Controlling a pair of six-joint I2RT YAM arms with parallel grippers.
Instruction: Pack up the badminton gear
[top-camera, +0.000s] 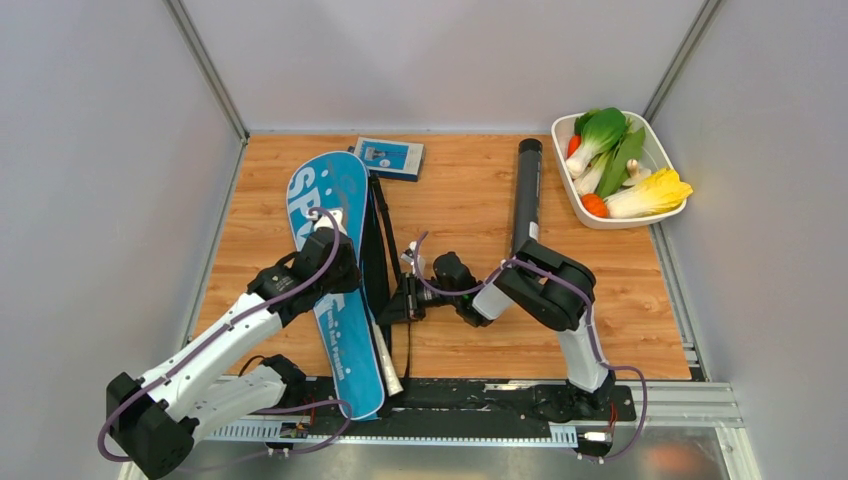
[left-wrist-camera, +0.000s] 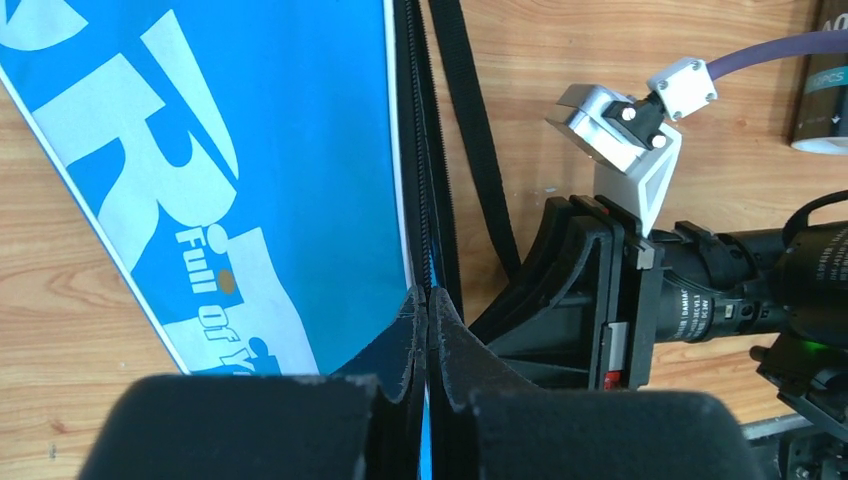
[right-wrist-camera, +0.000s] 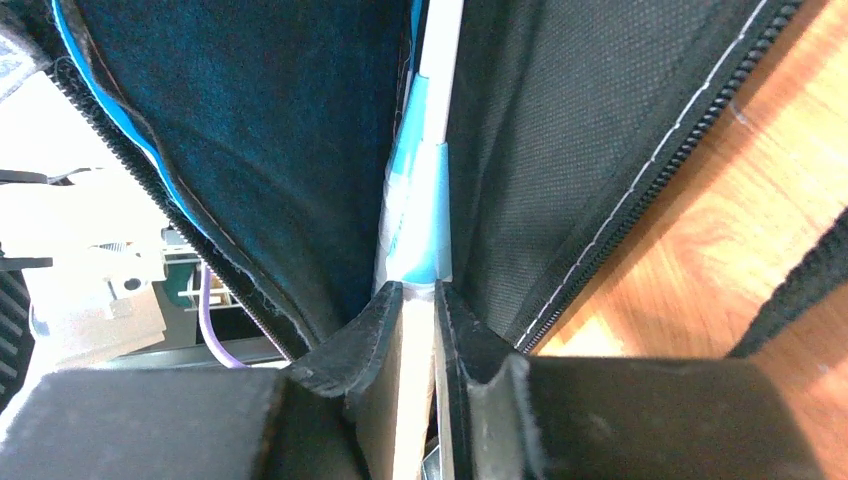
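The blue "SPORT" racket cover (top-camera: 330, 195) lies lengthwise left of the table's middle, its zip side open to the right. My left gripper (top-camera: 338, 262) is shut on the cover's zip edge (left-wrist-camera: 425, 250), with a thin blue strip showing between the jaws (left-wrist-camera: 428, 300). My right gripper (top-camera: 400, 300) is part open around a racket's white handle (right-wrist-camera: 418, 380), and the racket's light-blue part (right-wrist-camera: 420, 230) reaches into the cover's dark inside (right-wrist-camera: 250, 130). A white handle end (top-camera: 389, 368) sticks out near the front. The long black tube (top-camera: 527, 190) lies to the right. No shuttlecocks are in view.
A small blue box (top-camera: 390, 157) lies at the back by the cover's top. A white tray (top-camera: 655, 140) of vegetables stands at the back right. The cover's black strap (top-camera: 376, 235) runs along its right side. Grey walls close the table on three sides.
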